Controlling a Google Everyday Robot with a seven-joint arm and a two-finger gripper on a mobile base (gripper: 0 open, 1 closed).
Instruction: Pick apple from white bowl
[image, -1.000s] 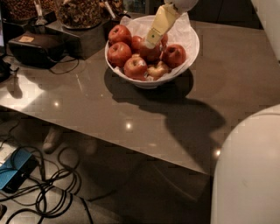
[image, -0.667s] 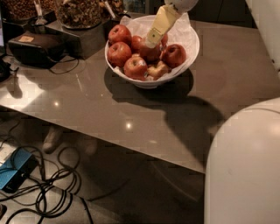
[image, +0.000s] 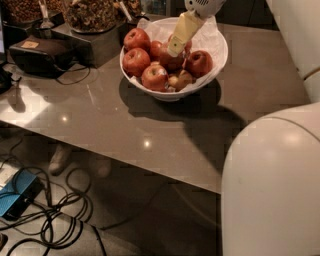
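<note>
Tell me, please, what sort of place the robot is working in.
Probably an office snack corner: jars of snacks and a white bowl of apples on a counter, cables on the floor. The gripper reaches into the bowl.

A glossy grey-brown table (image: 150, 130) carries the white bowl (image: 170, 94), which sits toward its far edge and casts a dark shadow on the surface in front of it. To the left, near the far corner, lies a black case (image: 42, 55) with a thin cable (image: 75, 79) looping beside it. Between the case and the bowl stands a dark box (image: 95, 45). The gripper (image: 176, 47) hangs over the bowl, reaching down into it. Small highlights gleam on the tabletop.
</note>
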